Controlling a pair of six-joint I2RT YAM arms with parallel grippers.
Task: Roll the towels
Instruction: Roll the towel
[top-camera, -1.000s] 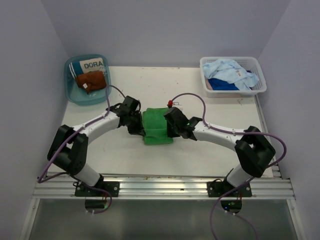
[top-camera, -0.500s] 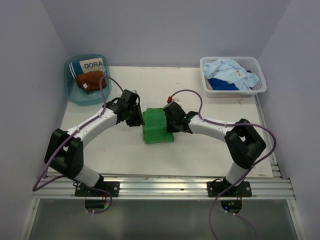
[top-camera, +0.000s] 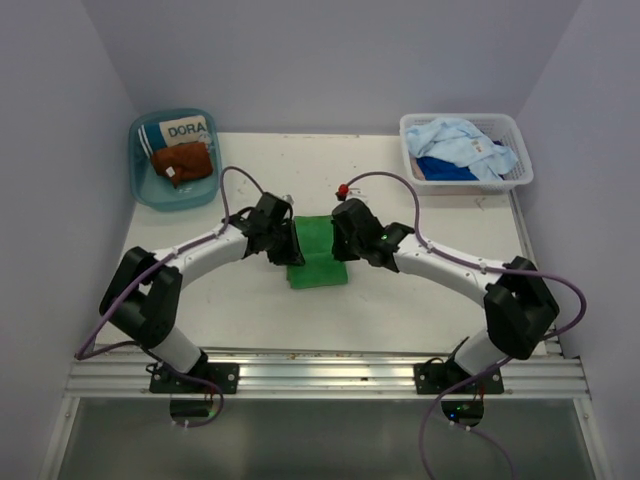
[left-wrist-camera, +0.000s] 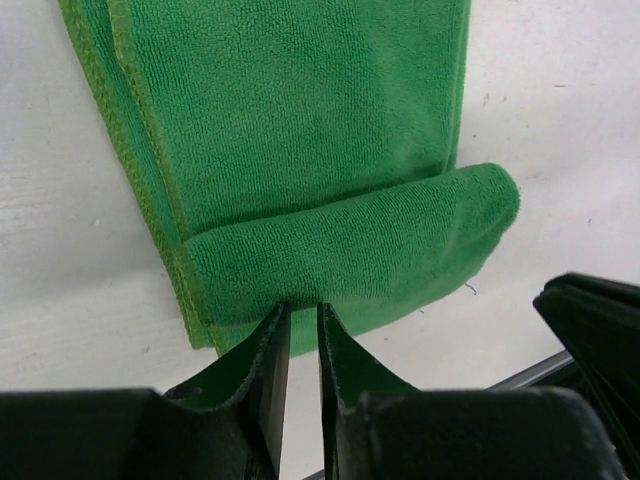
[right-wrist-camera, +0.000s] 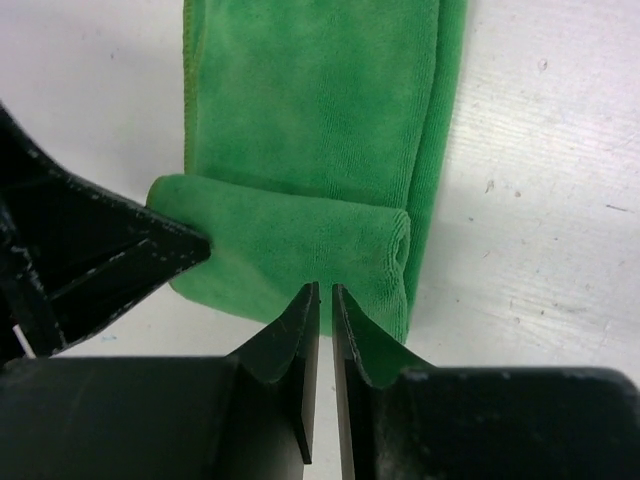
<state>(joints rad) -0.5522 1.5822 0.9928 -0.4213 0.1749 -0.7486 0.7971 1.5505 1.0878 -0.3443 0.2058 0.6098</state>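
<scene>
Left gripper (left-wrist-camera: 298, 312) touches green towel (left-wrist-camera: 300, 120); binned item (top-camera: 186, 130) reads "DORA".

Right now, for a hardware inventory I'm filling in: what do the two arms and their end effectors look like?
Both the left arm and right arm have white tubular links joined by black joints. A purple cable loops along each. The left end effector and right end effector carry two flat black tapering fingers.

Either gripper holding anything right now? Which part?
Cannot tell. Both the left gripper and right gripper have near-closed tips at the rolled end of the green towel; a pinch isn't visible.
</scene>
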